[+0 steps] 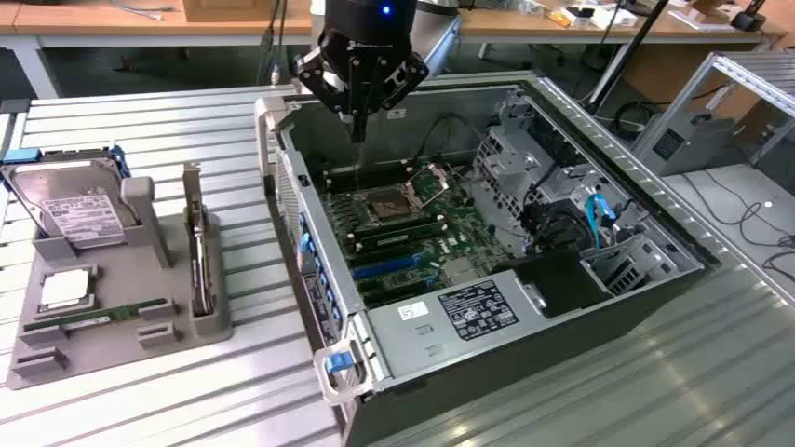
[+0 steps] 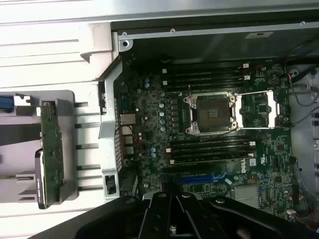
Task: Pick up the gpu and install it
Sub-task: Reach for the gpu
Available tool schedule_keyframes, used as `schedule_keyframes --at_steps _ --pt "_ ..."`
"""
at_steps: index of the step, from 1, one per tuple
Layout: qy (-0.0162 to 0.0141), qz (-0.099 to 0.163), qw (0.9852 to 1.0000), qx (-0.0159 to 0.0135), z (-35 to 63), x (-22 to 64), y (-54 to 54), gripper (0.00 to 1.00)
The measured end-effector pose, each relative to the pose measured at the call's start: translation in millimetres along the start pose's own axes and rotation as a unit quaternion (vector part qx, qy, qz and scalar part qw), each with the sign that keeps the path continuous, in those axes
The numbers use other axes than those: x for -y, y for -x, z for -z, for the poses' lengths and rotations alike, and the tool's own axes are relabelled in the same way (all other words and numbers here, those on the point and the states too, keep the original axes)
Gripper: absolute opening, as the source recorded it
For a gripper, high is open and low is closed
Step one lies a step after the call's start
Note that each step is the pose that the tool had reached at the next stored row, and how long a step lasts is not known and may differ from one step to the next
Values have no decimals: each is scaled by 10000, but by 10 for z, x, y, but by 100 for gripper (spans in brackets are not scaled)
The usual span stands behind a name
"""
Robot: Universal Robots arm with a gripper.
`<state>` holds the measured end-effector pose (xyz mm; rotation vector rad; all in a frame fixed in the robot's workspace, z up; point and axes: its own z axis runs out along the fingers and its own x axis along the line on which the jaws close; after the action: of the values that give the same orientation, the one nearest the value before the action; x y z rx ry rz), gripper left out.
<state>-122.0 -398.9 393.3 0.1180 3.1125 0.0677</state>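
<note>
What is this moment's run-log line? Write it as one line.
gripper: shut, empty, over open dark computer case | thin dark gpu card: upright in grey plastic holder, untouched | install: not done

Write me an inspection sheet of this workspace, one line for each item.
Surface: ribbed metal table, gray holder on it.
Job's things: gpu on edge in the holder, untouched; open computer case beside it.
Clutter: hard drive and memory stick in the holder.
Grippers: gripper shut, empty, above the case.
Cables: blue cables inside the case; black cables at the exterior view's right.
Surroundings: wooden desks behind.
</note>
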Motion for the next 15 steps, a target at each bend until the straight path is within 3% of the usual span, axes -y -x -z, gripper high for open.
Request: schedule_keyframes --at_steps 15 --pt "0 0 10000 0 5 14 -184 11"
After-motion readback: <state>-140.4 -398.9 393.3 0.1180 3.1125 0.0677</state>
